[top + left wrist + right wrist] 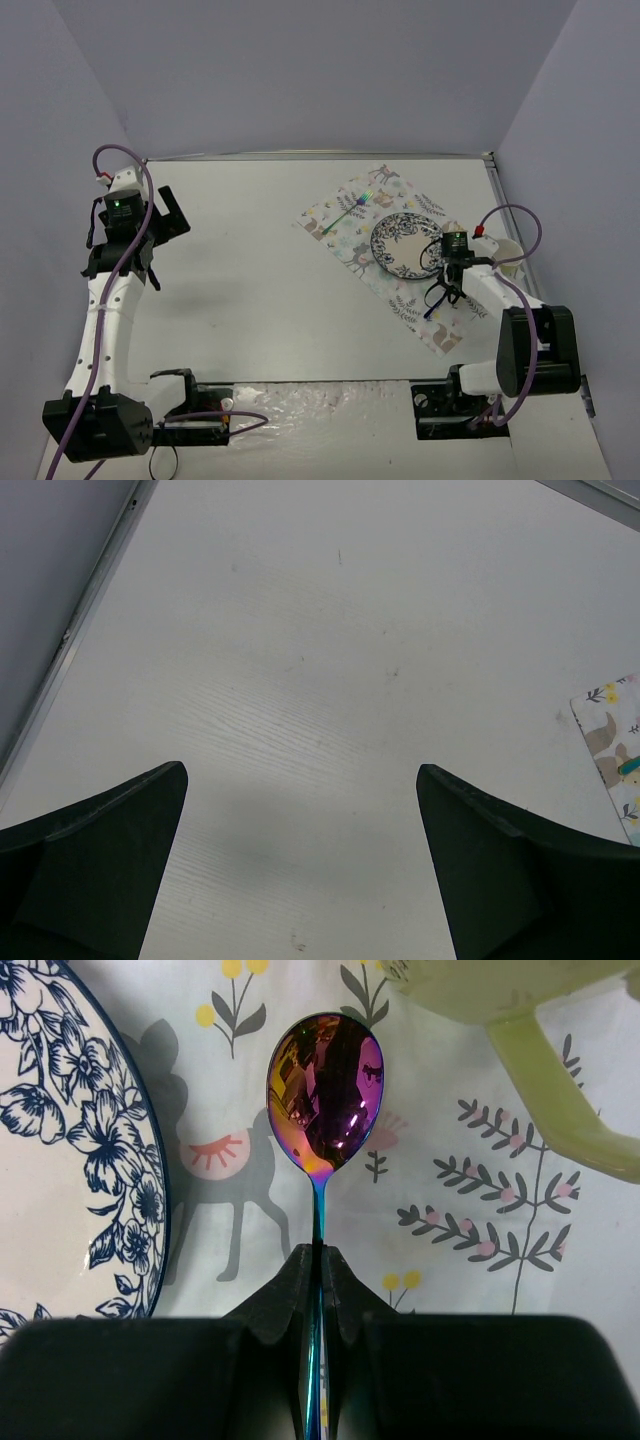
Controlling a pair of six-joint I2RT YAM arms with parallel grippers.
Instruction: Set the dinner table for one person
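Observation:
The dinner table (250, 290) is a large white top with a thin metal rim. On its right side lies a pastel animal-print cloth (335, 235). A blue-flowered plate (405, 243) rests on the cloth, with an iridescent fork (352, 208) to its far left. My right gripper (318, 1260) is shut on the thin handle of an iridescent spoon (325, 1095). The spoon's bowl hangs over the cloth (450, 1290), between the plate (70, 1140) and a pale green cup (560, 1090). My left gripper (300, 780) is open and holds nothing above bare table (300, 630).
The left arm (170, 215) is raised over the table's far left, near the metal rim (90, 590). A corner of the cloth (610, 730) shows in the left wrist view. The right arm (450, 272) leans in from the near right. Grey walls close three sides.

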